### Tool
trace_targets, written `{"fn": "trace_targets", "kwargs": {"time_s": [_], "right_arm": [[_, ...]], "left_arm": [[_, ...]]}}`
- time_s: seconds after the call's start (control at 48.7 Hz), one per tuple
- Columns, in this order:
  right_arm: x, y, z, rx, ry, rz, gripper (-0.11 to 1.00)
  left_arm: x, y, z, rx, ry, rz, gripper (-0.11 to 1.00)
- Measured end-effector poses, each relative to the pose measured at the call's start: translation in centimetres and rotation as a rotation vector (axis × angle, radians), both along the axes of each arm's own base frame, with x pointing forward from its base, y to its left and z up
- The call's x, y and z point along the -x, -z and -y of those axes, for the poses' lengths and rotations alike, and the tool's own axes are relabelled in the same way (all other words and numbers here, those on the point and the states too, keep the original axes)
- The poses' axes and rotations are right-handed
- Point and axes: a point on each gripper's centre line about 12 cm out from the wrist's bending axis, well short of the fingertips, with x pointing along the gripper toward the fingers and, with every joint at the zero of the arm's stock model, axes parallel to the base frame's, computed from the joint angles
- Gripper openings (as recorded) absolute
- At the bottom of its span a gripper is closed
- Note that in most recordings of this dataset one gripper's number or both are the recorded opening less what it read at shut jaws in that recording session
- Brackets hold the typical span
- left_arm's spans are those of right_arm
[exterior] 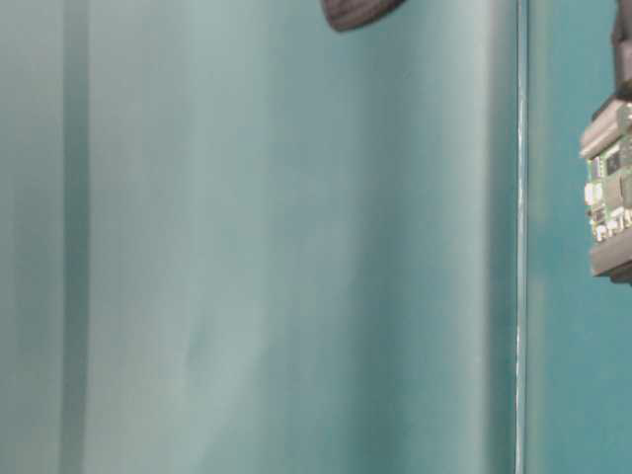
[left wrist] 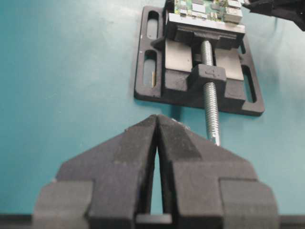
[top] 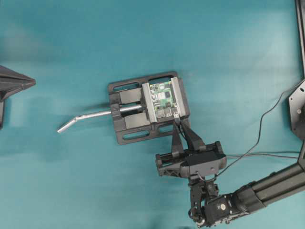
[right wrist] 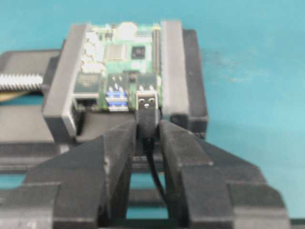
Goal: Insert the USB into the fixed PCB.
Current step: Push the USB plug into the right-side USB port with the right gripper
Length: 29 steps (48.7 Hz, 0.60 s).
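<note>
right gripper [right wrist: 147, 131] gripping USB [right wrist: 146, 106], black vise [top: 125, 121] around

A black vise [top: 138, 112] lies flat on a teal table surface [top: 71, 57], its slotted base plate showing elongated openings along both long edges. A silver handle [top: 78, 119] sticks out of it to the left in the overhead view, straight at first and then bent downward near its free end; from the left wrist view the same part appears as a threaded screw [left wrist: 210, 102] running through a black block in the middle of the vise.
</note>
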Motion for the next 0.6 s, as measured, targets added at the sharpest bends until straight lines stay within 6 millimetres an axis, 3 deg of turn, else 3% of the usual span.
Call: {"fn": "trace_targets", "kwargs": {"time_s": [0.596], "right_arm": [[-0.15, -0.25, 0.23, 0.003, 0.002, 0.007, 0.21]], "left_arm": [[0.0, 0.0, 0.0, 0.0, 0.0, 0.0, 0.03]]}}
